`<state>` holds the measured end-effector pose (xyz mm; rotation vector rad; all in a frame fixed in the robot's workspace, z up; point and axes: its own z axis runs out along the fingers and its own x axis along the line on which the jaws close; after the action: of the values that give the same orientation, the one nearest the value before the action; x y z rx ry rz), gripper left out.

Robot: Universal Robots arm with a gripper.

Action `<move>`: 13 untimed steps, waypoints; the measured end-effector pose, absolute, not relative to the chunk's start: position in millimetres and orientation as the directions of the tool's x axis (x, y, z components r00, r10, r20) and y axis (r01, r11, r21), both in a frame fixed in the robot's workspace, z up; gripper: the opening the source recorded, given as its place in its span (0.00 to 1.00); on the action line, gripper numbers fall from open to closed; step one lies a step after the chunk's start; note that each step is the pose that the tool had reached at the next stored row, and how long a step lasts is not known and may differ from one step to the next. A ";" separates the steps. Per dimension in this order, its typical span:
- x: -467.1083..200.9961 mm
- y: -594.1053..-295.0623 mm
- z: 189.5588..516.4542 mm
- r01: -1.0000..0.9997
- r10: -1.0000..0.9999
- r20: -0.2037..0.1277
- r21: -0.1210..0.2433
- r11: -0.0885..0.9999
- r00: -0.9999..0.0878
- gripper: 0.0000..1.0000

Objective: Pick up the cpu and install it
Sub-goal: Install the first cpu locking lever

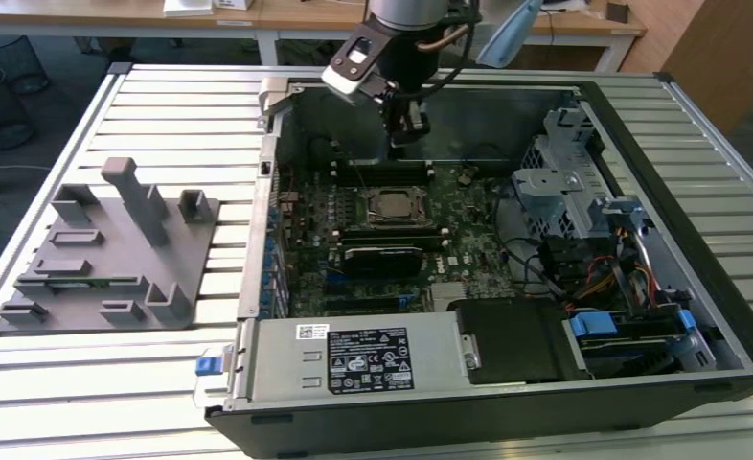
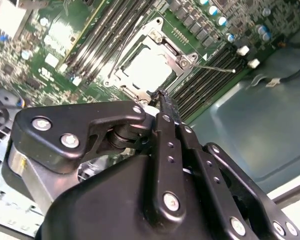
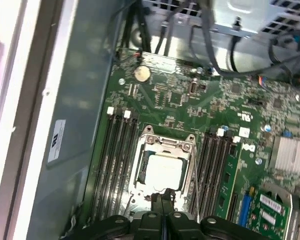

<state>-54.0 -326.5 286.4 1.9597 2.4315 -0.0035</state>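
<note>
Silvery metal marks the cpu (image 3: 164, 170), lying flat inside the socket frame (image 3: 166, 145) at the middle of the green motherboard (image 1: 467, 206), so it appears already seated. In both wrist views the gripper (image 2: 162, 102) has its fingers pressed together with nothing between them, tips just short of the socket's edge. In the exterior view the grey fixture tray (image 1: 108, 254) stands at centre left, outside the case.

arm reaching down from the top centre of the exterior view

the gripper (image 1: 406, 134) points straight down below the dark wrist, its 2 fingers (image 2: 166, 107) pressed together with no gap and nothing between them; in both wrist views the black linkage fills the lower frame, tips meeting.
</note>
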 end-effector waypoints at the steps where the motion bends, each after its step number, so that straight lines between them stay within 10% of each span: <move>1: -54.0 -326.5 286.3 0.973 0.973 -0.016 0.010 0.230 -0.230 0.11; 13: -56.6 -331.2 285.5 0.939 0.939 -0.016 0.010 0.345 -0.345 0.11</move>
<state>-56.6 -331.2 285.5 1.7871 2.5608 -0.0016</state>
